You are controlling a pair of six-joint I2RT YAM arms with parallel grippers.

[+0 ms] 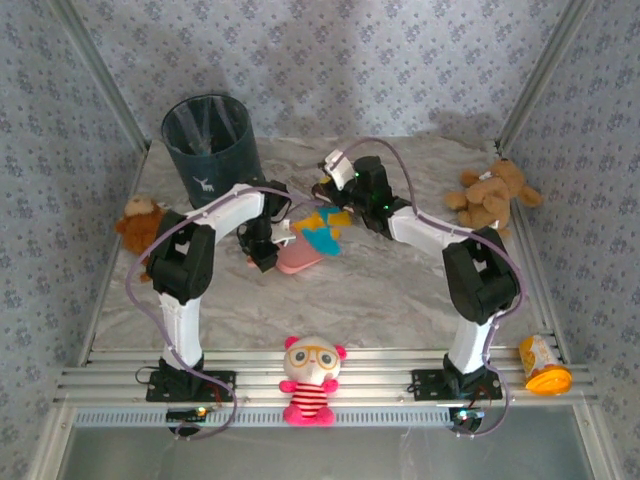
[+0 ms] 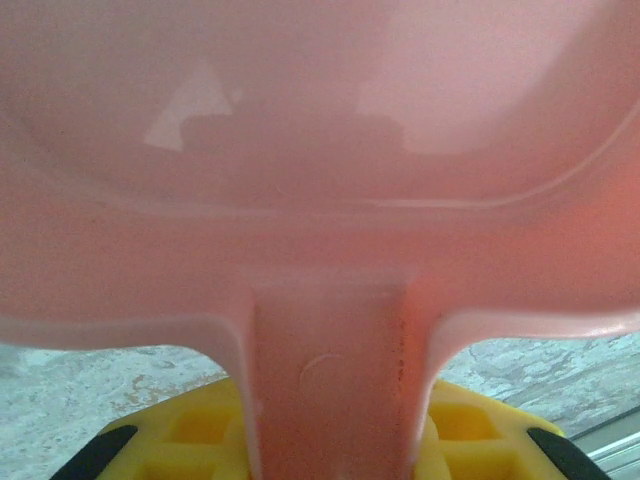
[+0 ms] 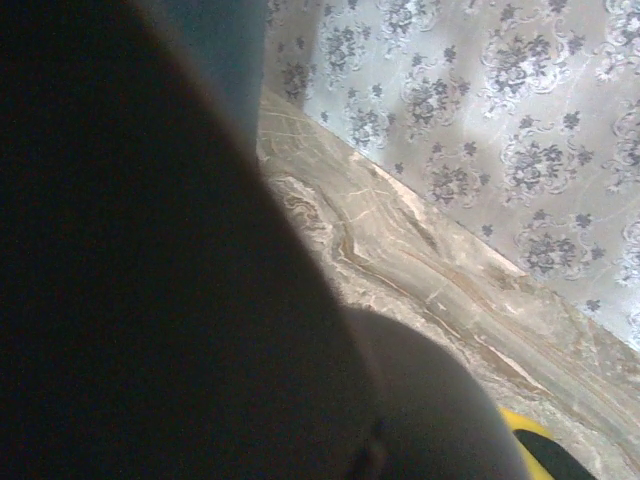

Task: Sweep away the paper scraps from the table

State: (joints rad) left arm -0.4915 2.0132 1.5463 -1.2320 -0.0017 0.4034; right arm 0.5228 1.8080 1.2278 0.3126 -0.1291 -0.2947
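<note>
At the near rail a striped doll point(image 1: 310, 385) and an orange cup point(image 1: 545, 365) sit out of the way, so the middle of the table point(image 1: 390, 295) is free for the work.

A little farther in, the left gripper point(image 2: 332, 425) is clamped on the handle of the pink dustpan point(image 2: 320, 150). The handle runs straight between its yellow fingers point(image 2: 185, 430), which holds the pan steady as it reaches toward the centre of the table.

Just past the pan lie the paper scraps point(image 1: 324, 228), a close heap of orange-yellow and blue bits. They touch or nearly touch the pan's edge, and I judge they are gathered there to be pushed in.

The right gripper point(image 1: 330, 188) hangs just beyond the heap, on the side away from the pan, with its fingers drawn together. That is a fair place to sweep from. A dark shape lies close against its wrist camera — perhaps a brush handle, though I cannot tell.

Farthest back, the dark bin point(image 1: 207, 140) stands at the left rear — likely where the scraps are meant to go. A brown teddy point(image 1: 140, 222) sits at the left edge and a tan teddy point(image 1: 490, 195) at the right.
</note>
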